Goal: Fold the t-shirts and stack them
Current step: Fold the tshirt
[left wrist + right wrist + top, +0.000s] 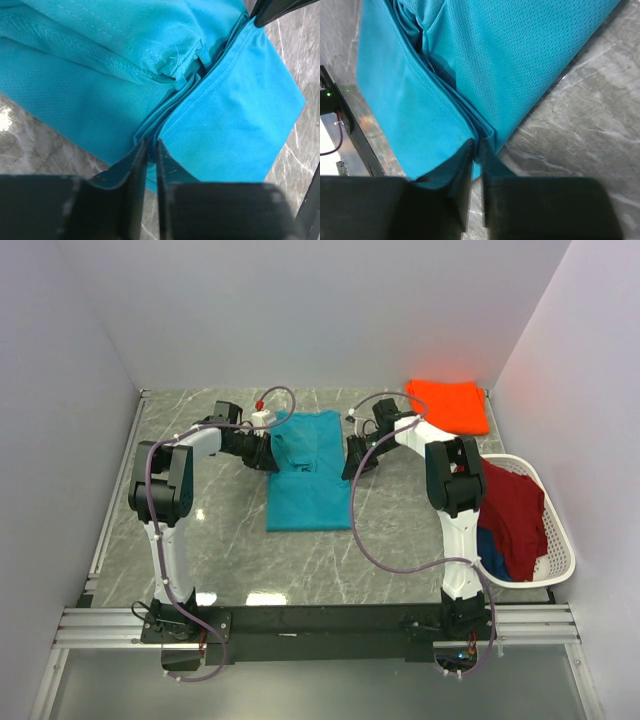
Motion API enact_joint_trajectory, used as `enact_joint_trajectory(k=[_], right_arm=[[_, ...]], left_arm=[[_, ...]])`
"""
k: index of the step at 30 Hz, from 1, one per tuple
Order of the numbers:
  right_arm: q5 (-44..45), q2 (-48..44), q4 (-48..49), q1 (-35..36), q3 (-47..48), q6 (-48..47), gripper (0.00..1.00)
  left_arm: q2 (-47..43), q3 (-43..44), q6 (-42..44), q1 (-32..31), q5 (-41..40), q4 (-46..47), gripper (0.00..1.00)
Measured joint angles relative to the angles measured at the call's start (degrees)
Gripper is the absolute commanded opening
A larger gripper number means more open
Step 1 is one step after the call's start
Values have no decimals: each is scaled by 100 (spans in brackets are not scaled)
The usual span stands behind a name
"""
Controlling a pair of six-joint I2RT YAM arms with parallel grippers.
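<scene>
Teal t-shirt [308, 490] lies on the tabletop [220, 540], well left of the white laundry basket [560, 565]. It's partly folded: near half a tidy rectangle, far half w/ collar more rumpled. Left hand [268, 455] is at the shirt edge farther from the basket, right hand [355, 465] at the edge nearer it. Both wrist views show the fingers pinched nearly together on a bundle of several cloth layers at the crease, so each is clamped on the shirt. Orange t-shirt [448, 403] sits folded behind the basket by the back wall; dark red t-shirt [515, 510] and blue t-shirt [490, 545] are heaped inside the basket. Handling, my read: thin mesh knit, v. light, limp, no stiffness. Layers will likely slide on each other & sag between the hands, so the pinch needs all layers, at opposite side edges, w/ both ends moved together. Not fragile; main risk is one layer slipping out & the fold going crooked.
</scene>
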Motion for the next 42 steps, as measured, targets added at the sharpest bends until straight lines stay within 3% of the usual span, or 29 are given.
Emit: enact_joint_trajectory(k=[8,24,42], right_arm=[[-2,22,-105,94,260,-87,0],[17,22,-236,203,501,-247,0],[466,363,-219,203,955,-26,0]], left_arm=[[-7,-201,-22,2,-11,20,1],[-625,-522,-17,160,-68,72,1],[-26,-90,-42,260,-354,125,2]])
